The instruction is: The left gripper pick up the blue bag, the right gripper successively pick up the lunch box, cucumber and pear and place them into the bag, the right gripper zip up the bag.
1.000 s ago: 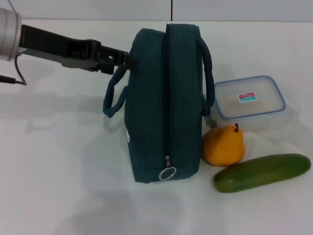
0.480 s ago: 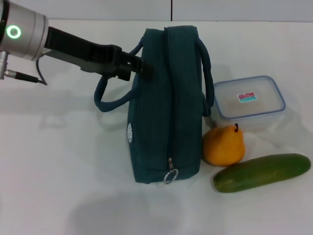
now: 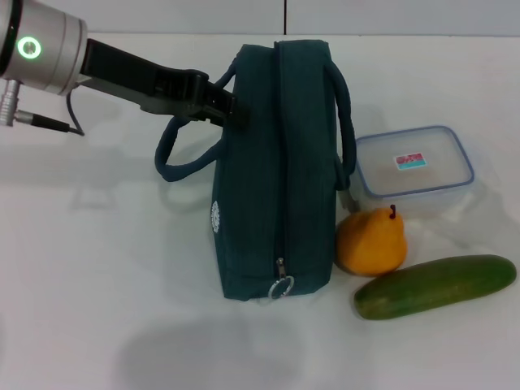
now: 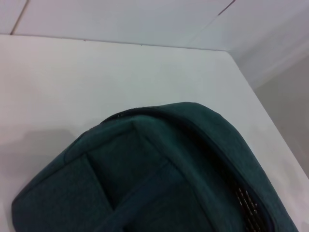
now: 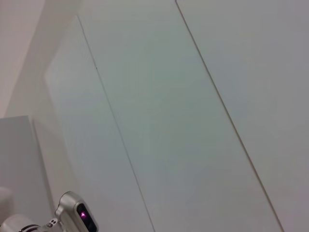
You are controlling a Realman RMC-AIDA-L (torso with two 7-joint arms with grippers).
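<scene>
The blue bag (image 3: 276, 179) stands on edge at the middle of the white table, its zip open and the pull ring (image 3: 281, 287) at the near end. My left gripper (image 3: 229, 107) reaches in from the left and is closing on the bag's left handle (image 3: 172, 154) by the far top corner. The left wrist view shows the bag's fabric (image 4: 145, 183) close up. The clear lunch box (image 3: 414, 171), the yellow pear (image 3: 371, 241) and the green cucumber (image 3: 435, 286) lie just right of the bag. The right gripper is out of view.
The white table (image 3: 97, 268) stretches wide on the left and in front of the bag. A pale wall (image 3: 366, 15) runs along the table's far edge. The right wrist view shows wall panels (image 5: 193, 121) and a piece of silver robot arm.
My left gripper has moved right into the bag's left handle and is closing on it. The handle has been pulled out to the left, and the bag has shifted slightly.
</scene>
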